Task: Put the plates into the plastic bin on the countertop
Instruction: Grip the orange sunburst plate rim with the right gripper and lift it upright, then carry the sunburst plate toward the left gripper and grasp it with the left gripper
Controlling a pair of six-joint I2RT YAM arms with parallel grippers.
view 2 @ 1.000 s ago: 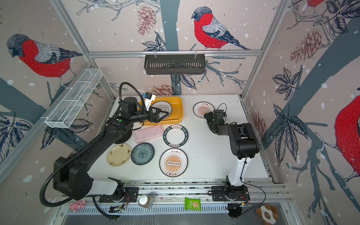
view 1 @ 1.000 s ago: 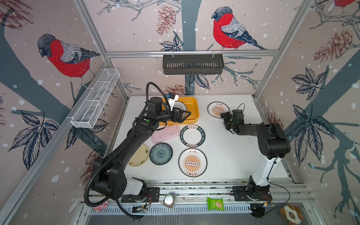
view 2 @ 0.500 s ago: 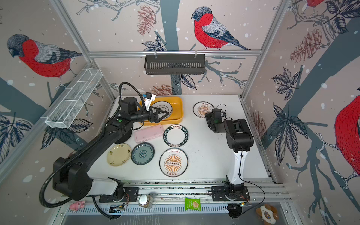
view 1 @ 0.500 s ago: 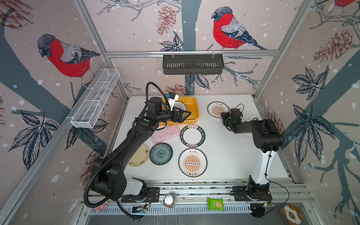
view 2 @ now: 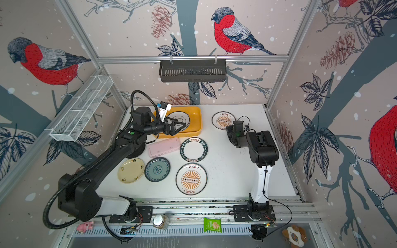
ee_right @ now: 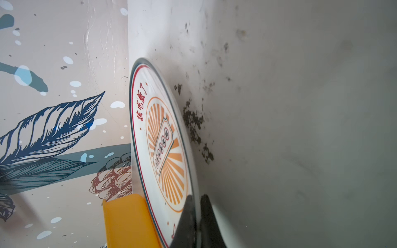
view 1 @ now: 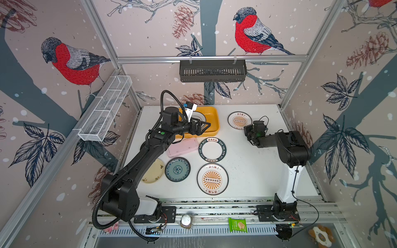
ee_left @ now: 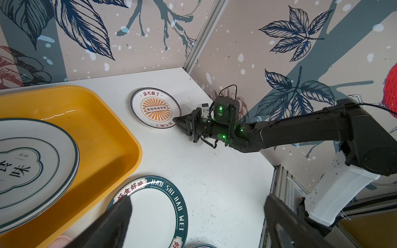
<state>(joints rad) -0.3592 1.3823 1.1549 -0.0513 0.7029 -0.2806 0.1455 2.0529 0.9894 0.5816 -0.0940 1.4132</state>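
The left arm (view 1: 137,161) reaches from its near-left base diagonally toward the far side with its wrist level. The left gripper (view 1: 204,128) hangs in the air with its jaws spread wide. The right arm (view 1: 290,150) stands upright on its base, elbow bent, forearm lying low and pointing toward the middle. The right gripper (ee_left: 176,120) is held low, jaws pinched together, apparently on the rim of a sunburst plate (ee_right: 163,150).
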